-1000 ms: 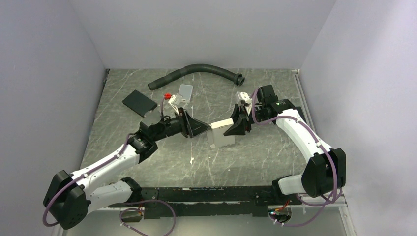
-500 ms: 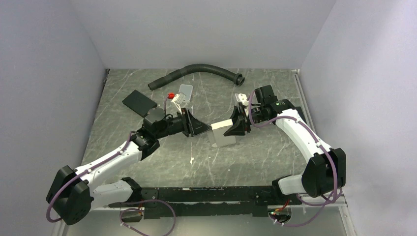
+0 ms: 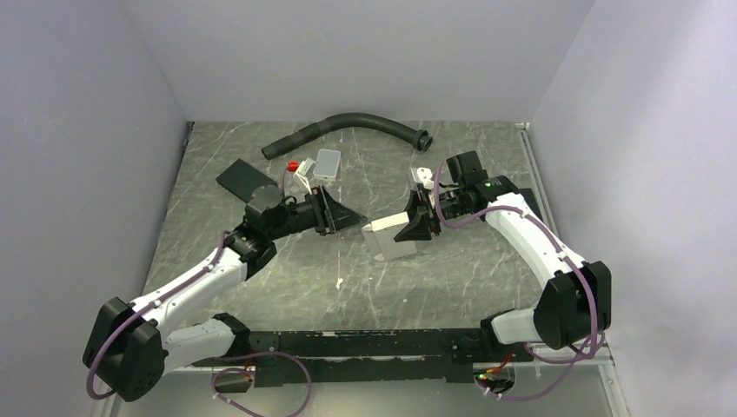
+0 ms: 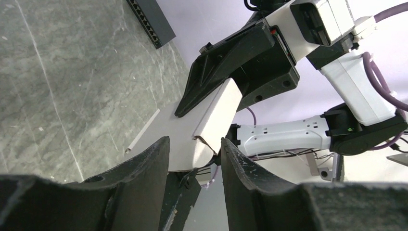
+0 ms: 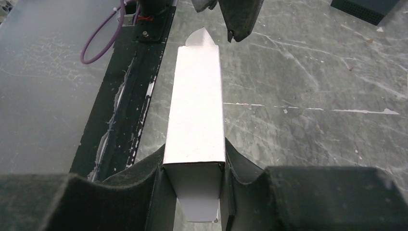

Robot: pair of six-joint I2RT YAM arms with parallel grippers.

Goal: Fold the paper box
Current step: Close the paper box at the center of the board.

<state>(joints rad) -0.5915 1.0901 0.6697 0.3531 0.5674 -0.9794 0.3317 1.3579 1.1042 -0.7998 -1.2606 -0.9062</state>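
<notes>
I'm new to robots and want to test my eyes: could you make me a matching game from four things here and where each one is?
Things:
1 paper box
2 black hose
3 black pad
4 grey tile

Places:
A curving at the very back
B lying flat, farthest left
C clamped between the right fingers
D beside a small red part

Pairs: 1-C, 2-A, 3-B, 4-D

The paper box (image 3: 389, 240) lies between left hand (image 3: 355, 221) and right hand (image 3: 408, 228) (inside the latter); hose (image 3: 348, 124) behind.
</notes>
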